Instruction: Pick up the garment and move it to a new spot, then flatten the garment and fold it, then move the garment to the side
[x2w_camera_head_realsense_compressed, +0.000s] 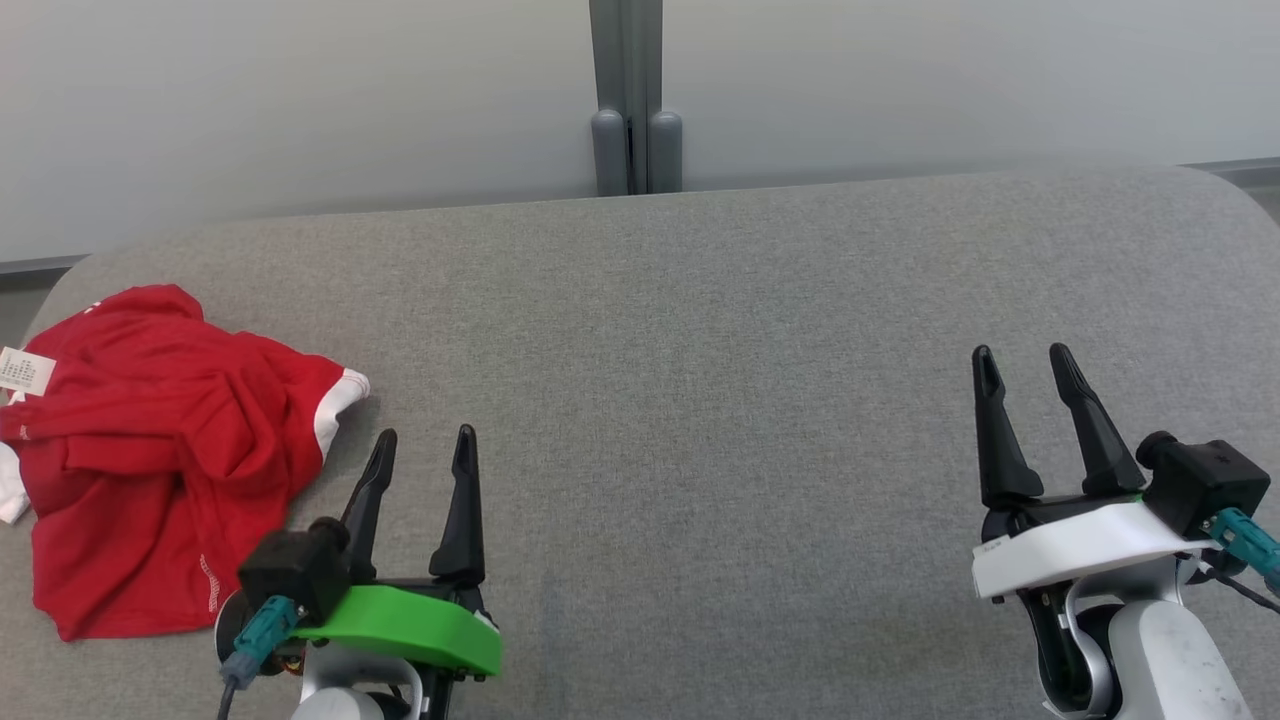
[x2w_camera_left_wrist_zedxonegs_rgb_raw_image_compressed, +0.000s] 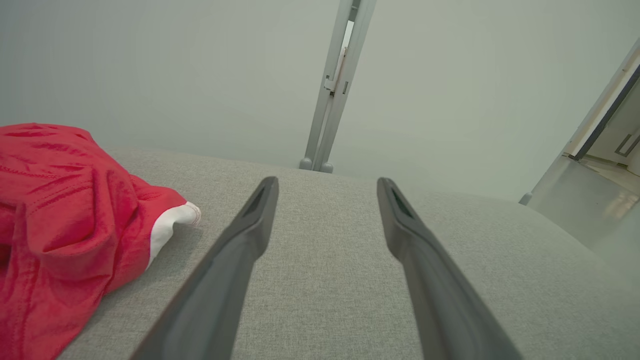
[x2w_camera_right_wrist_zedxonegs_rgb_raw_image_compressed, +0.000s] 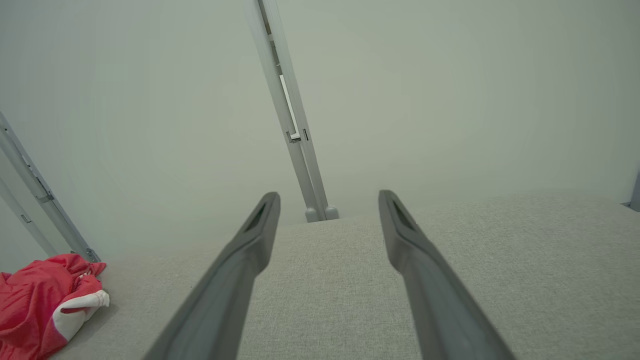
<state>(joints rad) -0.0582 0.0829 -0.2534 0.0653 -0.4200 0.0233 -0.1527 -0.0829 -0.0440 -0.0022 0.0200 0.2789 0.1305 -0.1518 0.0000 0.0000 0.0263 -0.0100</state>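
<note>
So the garment (x2w_camera_head_realsense_compressed: 160, 450) is lying bunched at the far left of the table (x2w_camera_head_realsense_compressed: 700, 350), with the left gripper (x2w_camera_head_realsense_compressed: 427, 433) sitting just beside it on its right. The right gripper (x2w_camera_head_realsense_compressed: 1021, 350) is hanging way over on the right side, and a post (x2w_camera_head_realsense_compressed: 636, 100) is standing behind the far edge, about midway.

Your left tool (x2w_camera_head_realsense_compressed: 427, 431): two long black tapered fingers (x2w_camera_head_realsense_compressed: 462, 510), green wrist plate (x2w_camera_head_realsense_compressed: 400, 625), left camera box (x2w_camera_head_realsense_compressed: 295, 570) in black, teal left plug (x2w_camera_head_realsense_compressed: 260, 635).

Your right tool (x2w_camera_head_realsense_compressed: 1020, 349): matching black fingers, white wrist plate (x2w_camera_head_realsense_compressed: 1080, 545) with a small label, black right camera box (x2w_camera_head_realsense_compressed: 1200, 480), teal right plug (x2w_camera_head_realsense_compressed: 1245, 540), pale scuffed forearm (x2w_camera_head_realsense_compressed: 1170, 650).
</note>
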